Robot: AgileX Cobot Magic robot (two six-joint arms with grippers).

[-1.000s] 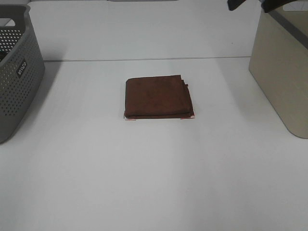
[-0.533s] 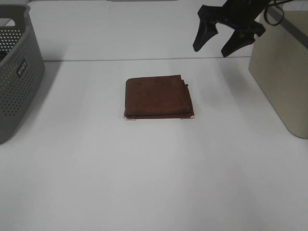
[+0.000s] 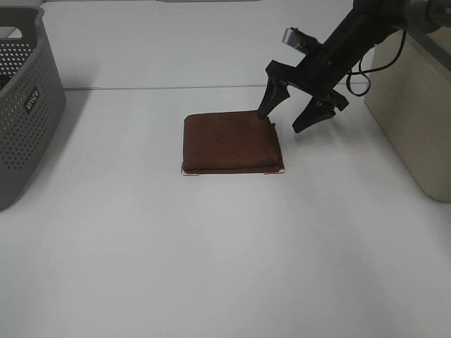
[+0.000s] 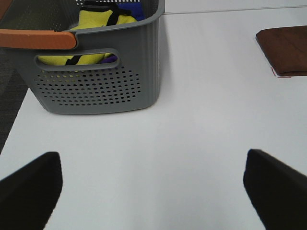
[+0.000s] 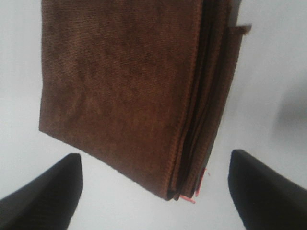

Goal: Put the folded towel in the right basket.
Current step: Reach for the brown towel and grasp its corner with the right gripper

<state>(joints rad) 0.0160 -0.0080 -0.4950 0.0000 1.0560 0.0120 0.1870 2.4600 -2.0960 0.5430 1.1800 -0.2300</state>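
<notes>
While the folded towel [image 3: 231, 142] lies flat near the middle of the white table [image 3: 211, 267], the right gripper [image 3: 279, 122] hangs at its far right corner with its jaws spread wide and nothing between them. One dark fingertip stands over that corner of the brown cloth and the other over bare table just past the towel's right edge; whether either tip touches the cloth, the high view does not show. Seen from the right wrist, the towel fills most of the frame, its stacked folds showing along one side, with a bit of red thread or marking at one corner, and the two fingers stand apart on either side of that end of it. Small red marks [image 3: 184, 172] also show on the table at the towel's near corners. At the right edge of the table stands the beige right basket [image 3: 416, 105], well apart from the towel, and the right arm reaches out in front of it, a black cable [image 3: 359, 74] looping from it. Far to the left stands a grey perforated basket [image 3: 25, 105], and the left wrist view shows yellow cloth [image 4: 98, 21] inside it. In that view the left gripper [image 4: 153, 191] is parted wide above bare table, holding nothing, near the grey basket and far from the towel.
</notes>
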